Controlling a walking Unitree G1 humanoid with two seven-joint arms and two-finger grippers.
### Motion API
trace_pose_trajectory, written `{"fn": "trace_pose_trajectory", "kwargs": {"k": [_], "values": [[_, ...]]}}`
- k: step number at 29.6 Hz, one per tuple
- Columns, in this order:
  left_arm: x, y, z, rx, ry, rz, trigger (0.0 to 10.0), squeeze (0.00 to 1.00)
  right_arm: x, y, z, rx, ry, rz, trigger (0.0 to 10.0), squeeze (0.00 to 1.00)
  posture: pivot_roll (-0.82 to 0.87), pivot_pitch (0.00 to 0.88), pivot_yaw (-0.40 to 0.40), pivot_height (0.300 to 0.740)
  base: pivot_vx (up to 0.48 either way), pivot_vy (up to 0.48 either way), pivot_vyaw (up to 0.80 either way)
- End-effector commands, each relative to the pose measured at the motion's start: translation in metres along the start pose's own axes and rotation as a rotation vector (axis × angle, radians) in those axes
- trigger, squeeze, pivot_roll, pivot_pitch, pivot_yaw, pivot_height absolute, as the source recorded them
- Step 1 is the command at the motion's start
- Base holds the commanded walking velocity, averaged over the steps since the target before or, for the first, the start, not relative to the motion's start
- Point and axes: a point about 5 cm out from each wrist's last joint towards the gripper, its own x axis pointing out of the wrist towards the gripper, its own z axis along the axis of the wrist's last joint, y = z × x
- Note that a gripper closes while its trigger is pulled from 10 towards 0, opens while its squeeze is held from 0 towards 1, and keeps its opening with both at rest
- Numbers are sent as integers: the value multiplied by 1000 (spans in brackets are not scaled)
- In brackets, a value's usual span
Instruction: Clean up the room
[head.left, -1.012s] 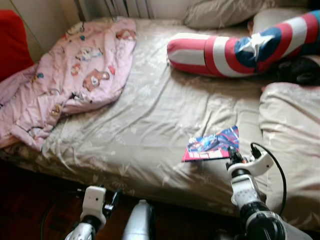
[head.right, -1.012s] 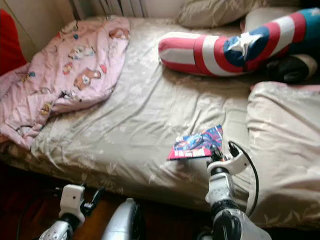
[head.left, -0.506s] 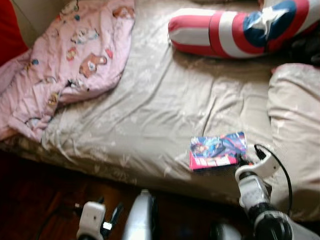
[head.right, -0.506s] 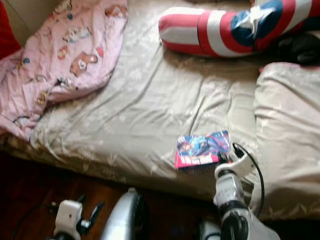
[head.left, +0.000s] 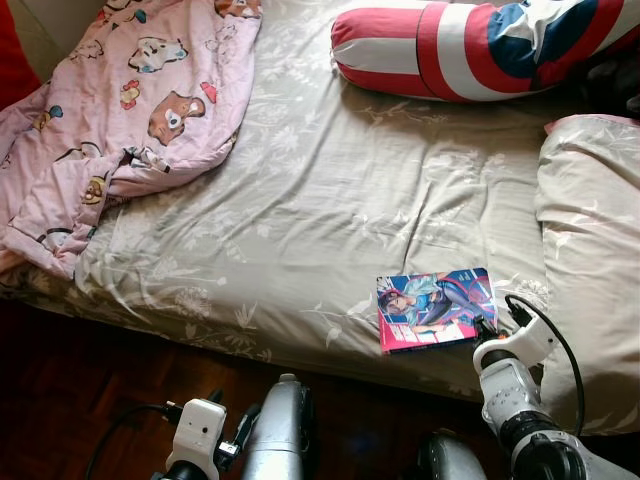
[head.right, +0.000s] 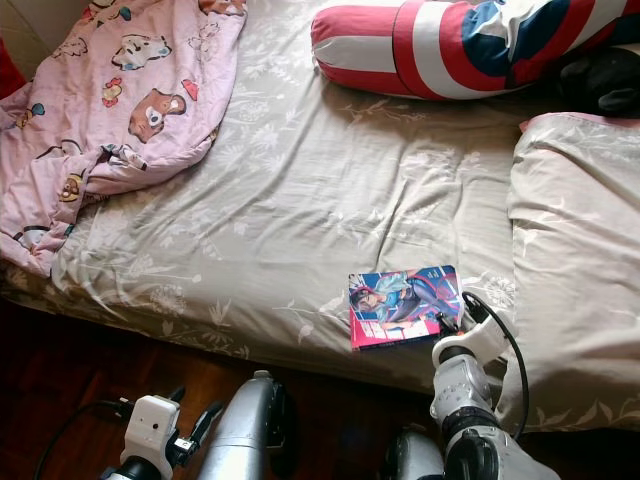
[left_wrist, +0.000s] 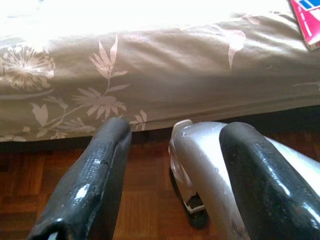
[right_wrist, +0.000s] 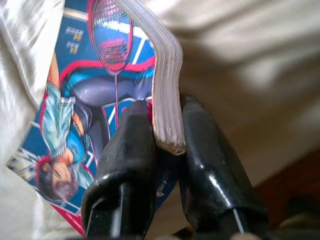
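Book (right_wrist: 95, 125) corner now within right end effector (right_wrist: 167, 145)

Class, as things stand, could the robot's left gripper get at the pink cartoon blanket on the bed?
Probably not without stepping closer: the left gripper hangs low over the floor beside the bed edge, while the pink blanket lies off to the left on the bed.

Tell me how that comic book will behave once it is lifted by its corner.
The comic book looks thick but soft-covered, so it will probably droop. The right end effector pinches only one corner, so pages may fan open. It seems light.
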Motion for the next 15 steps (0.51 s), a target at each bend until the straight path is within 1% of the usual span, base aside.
{"fn": "trace_pose_trajectory", "kwargs": {"k": [1, 3, 4, 5, 7, 8, 9, 13, 15], "values": [[-9, 1, -8, -2, 48, 10, 10000, 0, -4, -16, -6, 118, 1, -73, 10000, 0, 315, 351, 111, 652, 0, 0, 0], [-10, 0, -2, 7, 38, 8, 10000, 0, -3, -11, -7, 158, -3, -55, 10000, 0, 316, 350, 110, 652, 0, 0, 0], [-11, -2, 5, 27, 24, 1, 10000, 0, -2, 0, -7, 238, -10, -6, 10000, 0, 318, 349, 110, 652, 0, 0, 0], [-12, -2, 7, 28, 20, 3, 10000, 0, -1, 5, -7, 269, -18, 18, 10000, 0, 318, 348, 107, 652, 0, 0, 0], [-12, -3, 10, 26, 16, 8, 10000, 0, 1, 14, -5, 303, -31, 57, 10000, 0, 319, 346, 106, 652, 0, 0, 0], [-12, -3, 11, 27, 14, 8, 10000, 0, 1, 16, -4, 310, -33, 66, 10000, 0, 319, 346, 106, 652, 0, 0, 0], [-12, -4, 15, 28, 8, 10, 10000, 0, 3, 22, -4, 294, -23, 72, 10000, 0, 322, 349, 106, 652, 0, 0, 0], [-13, -5, 19, 31, 8, 11, 10000, 0, 3, 26, -4, 283, -10, 72, 10000, 0, 325, 354, 103, 652, 0, 0, 0], [-14, -4, 20, 32, 12, 13, 10000, 0, 3, 27, -6, 216, 8, 77, 10000, 0, 326, 357, 102, 652, 0, 0, 0]]}}
